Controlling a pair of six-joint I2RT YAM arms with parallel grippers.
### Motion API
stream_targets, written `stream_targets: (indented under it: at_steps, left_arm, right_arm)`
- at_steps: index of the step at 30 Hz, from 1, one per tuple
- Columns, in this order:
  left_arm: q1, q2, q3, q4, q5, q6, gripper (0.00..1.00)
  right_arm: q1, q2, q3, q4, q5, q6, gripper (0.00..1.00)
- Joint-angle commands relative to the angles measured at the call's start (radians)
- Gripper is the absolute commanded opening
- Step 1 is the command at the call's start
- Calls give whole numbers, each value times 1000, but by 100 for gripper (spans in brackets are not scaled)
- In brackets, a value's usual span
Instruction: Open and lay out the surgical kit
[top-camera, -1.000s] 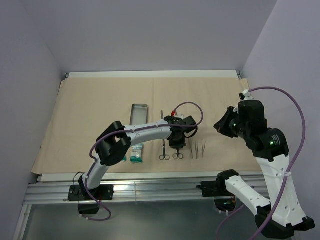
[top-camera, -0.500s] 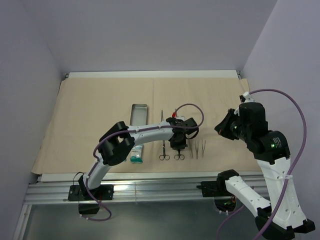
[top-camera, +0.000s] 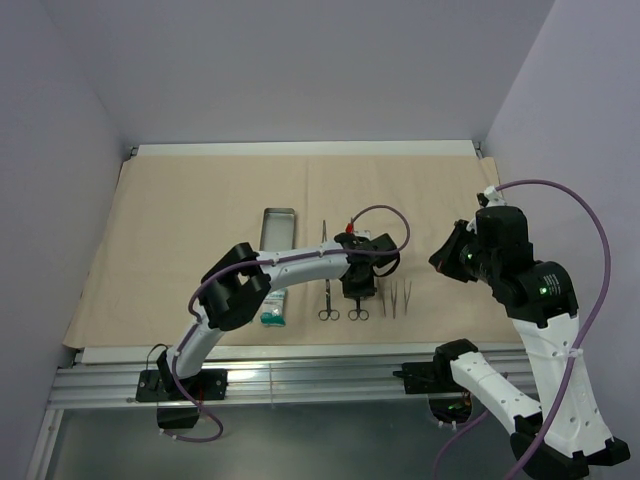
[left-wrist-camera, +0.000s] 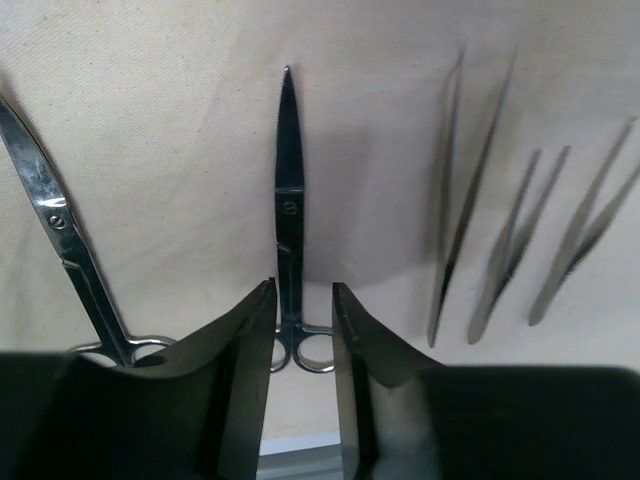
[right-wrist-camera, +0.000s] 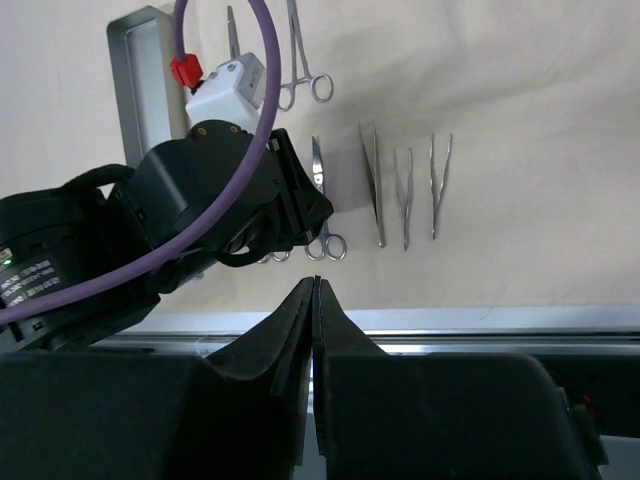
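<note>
Your left pincer (left-wrist-camera: 303, 300) sits low over the tan drape (top-camera: 180, 220) near the middle of the table's near edge. Its jaws are a narrow way apart and straddle the shank of the small scissors (left-wrist-camera: 289, 200) just above the rings. The scissors lie flat on the drape, so I judge that nothing is gripped. Whether this is a let-go or the start of a pick I cannot tell. That straddle makes sense either way, since the shank is the slim part and the fingers (left-wrist-camera: 255, 330) can drop on either side of it without nudging the neighbours. Those neighbours are another pair of scissors on the side toward the left edge and three tweezers (left-wrist-camera: 460, 190) on the side toward the right edge. All of them have their tips toward the far edge and lie apart from one another. I read that as a tidy row meant to keep each piece separately reachable. The grey tray (top-camera: 277, 225) lies further from the near edge, toward the left of the row, and a teal-and-white packet (top-camera: 273, 308) shows beside the left arm's elbow. Your right pincer (right-wrist-camera: 315, 290) is pressed shut on nothing and held raised toward the right edge, clear of the work and overlooking it. The drape covers most of the table (top-camera: 300, 148), with a crease running down its middle, and plain lilac walls close in on three sides.
</note>
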Motion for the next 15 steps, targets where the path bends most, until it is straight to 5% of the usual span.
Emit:
stream_targets:
  at_steps: [1, 9, 15]
  left_arm:
    - [-10, -5, 80, -35, -37, 0, 37]
    - [3, -40, 201, -121, -70, 58, 38]
    - [125, -108, 272, -173, -92, 204, 34]
  right_arm:
    - [5, -6, -3, 11, 13, -18, 9]
    - [5, 2, 3, 22, 14, -7, 9]
    - [5, 13, -14, 60, 13, 26, 9]
